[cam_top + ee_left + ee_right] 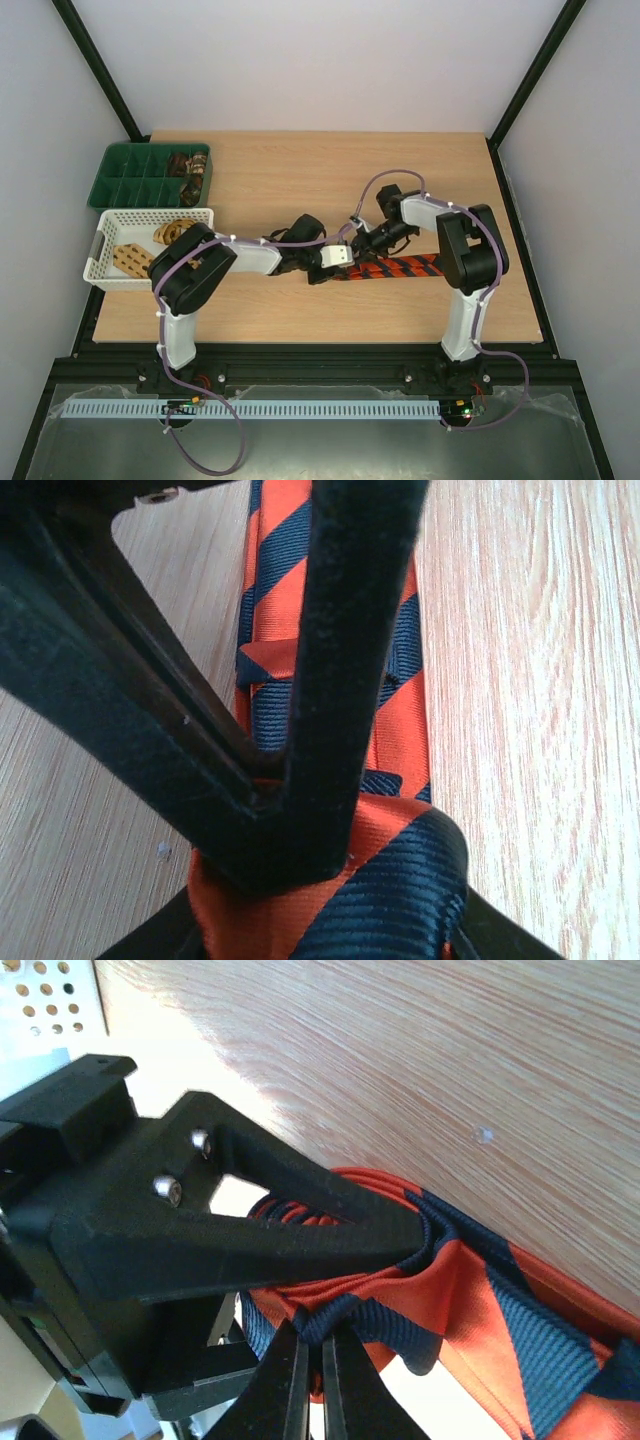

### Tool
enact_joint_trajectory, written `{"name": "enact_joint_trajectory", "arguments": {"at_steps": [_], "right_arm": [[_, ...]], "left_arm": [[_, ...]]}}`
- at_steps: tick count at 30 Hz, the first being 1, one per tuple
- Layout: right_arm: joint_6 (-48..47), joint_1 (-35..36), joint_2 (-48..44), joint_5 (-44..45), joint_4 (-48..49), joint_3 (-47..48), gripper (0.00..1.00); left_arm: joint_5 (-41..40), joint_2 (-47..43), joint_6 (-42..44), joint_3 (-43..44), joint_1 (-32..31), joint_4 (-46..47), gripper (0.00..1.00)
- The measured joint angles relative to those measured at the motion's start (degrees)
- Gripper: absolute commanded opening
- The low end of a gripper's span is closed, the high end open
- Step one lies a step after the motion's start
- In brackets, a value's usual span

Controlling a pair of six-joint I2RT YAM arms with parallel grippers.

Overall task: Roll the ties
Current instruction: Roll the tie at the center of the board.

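A red-and-black striped tie (410, 267) lies on the wooden table between the two arms, and its left end is wound into a small roll (340, 890). My left gripper (345, 270) is shut on this roll, which sits between its fingers in the left wrist view (325, 925). My right gripper (360, 248) is shut on a fold of the tie's edge (345, 1320) at the roll, its two fingertips (292, 1380) nearly touching. The left gripper's finger (300, 1230) presses on the roll right beside it. The flat part of the tie (400, 710) stretches away over the table.
A white lattice basket (100, 262) at the left holds tan patterned ties (130, 258). Behind it a green compartment tray (120, 180) holds rolled brown ties (188, 165). Black frame posts stand at the table's back corners.
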Motion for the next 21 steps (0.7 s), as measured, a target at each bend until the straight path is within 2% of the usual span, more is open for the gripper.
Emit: {"name": "enact_joint_trajectory", "arguments": {"at_steps": [4, 7, 15, 21], "right_arm": [[-1.4, -0.5, -1.2, 1.3, 2.4, -3.3, 0.01], [-2.5, -1.7, -2.3, 2.9, 3.8, -5.4, 0.01], [-4.2, -3.5, -3.3, 9.2, 5.5, -8.2, 0.01], [-4.2, -3.4, -3.3, 9.2, 5.6, -8.2, 0.01]], "left_arm": [[-0.1, 0.7, -0.8, 1.1, 0.0, -1.4, 0.66], [1.1, 0.7, -2.1, 1.2, 0.0, -2.5, 0.73], [5.1, 0.1, -9.0, -0.3, 0.4, -0.2, 0.78], [7.2, 0.7, -14.8, -0.1, 0.7, 3.7, 0.75]]}}
